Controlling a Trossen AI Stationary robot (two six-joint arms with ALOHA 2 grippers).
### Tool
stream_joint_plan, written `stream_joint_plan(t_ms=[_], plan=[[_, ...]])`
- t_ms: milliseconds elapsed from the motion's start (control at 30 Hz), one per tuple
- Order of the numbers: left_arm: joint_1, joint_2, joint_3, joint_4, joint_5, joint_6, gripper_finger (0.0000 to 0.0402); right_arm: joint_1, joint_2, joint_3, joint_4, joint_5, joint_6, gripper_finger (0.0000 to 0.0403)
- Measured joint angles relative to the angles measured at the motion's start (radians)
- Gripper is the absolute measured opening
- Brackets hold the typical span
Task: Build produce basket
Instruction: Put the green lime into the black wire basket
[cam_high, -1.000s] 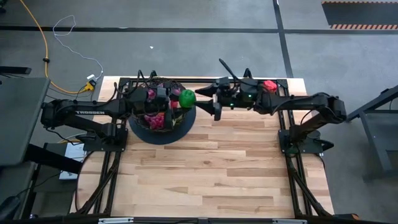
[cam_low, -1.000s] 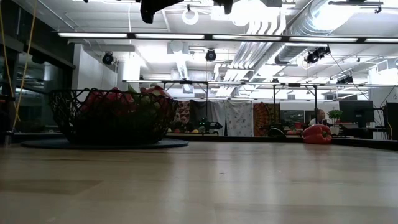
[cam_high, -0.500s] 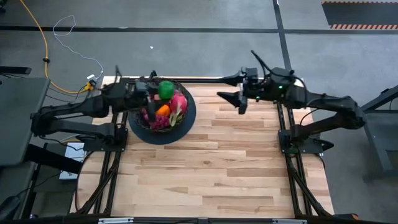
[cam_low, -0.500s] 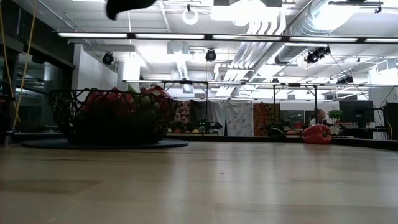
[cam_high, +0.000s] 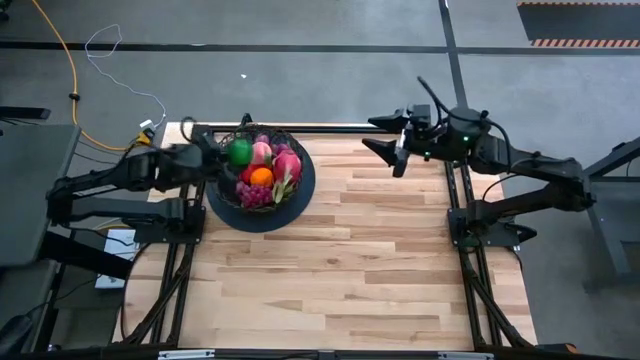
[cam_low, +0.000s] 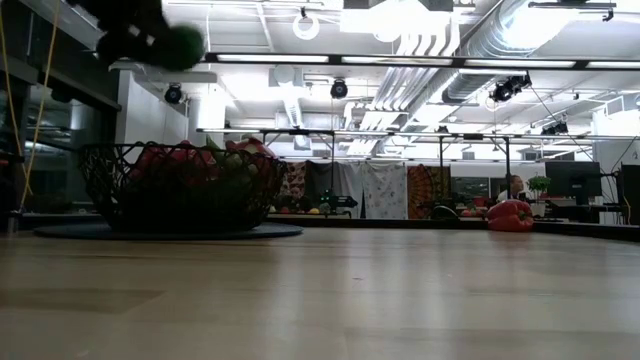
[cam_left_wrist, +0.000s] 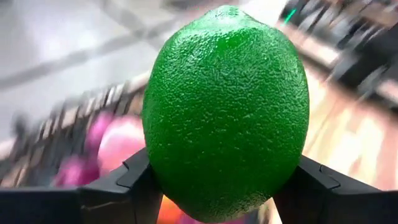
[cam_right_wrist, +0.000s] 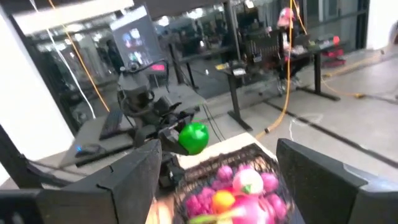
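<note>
High view straight down; low view table-level; both wrist views share basket.

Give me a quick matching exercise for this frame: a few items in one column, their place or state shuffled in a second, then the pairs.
Items:
1. lime
2. red pepper
3. orange
4. right gripper

States:
A. lying in the basket
B. empty, jaws open, above the table's far edge
C. held by the left gripper over the basket
D. on the table, apart from the basket

Pairs: 1-C, 2-D, 3-A, 4-B
</note>
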Motion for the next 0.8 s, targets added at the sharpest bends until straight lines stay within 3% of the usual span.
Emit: stream_joint_plan(t_ms=[200,333,600,800], plan=[[0.0,0.097,0.0,-0.34,-0.067,-0.298,0.0225,0.0,0.012,0.0,-0.064,0.004,0.003,0.0307],[0.0,0.18,0.0,-0.468,-0.075,-0.419,0.0225,0.0,0.017,0.0,-0.076,0.03,0.007,0.0307],[0.0,0.321,0.0,-0.48,-0.067,-0.417,0.023,0.0,0.019,0.0,-0.082,0.07,0.009,0.0307],[0.0,0.369,0.0,-0.481,-0.054,-0.411,0.0266,0.0,0.019,0.0,-0.082,0.07,0.01,0.0307]])
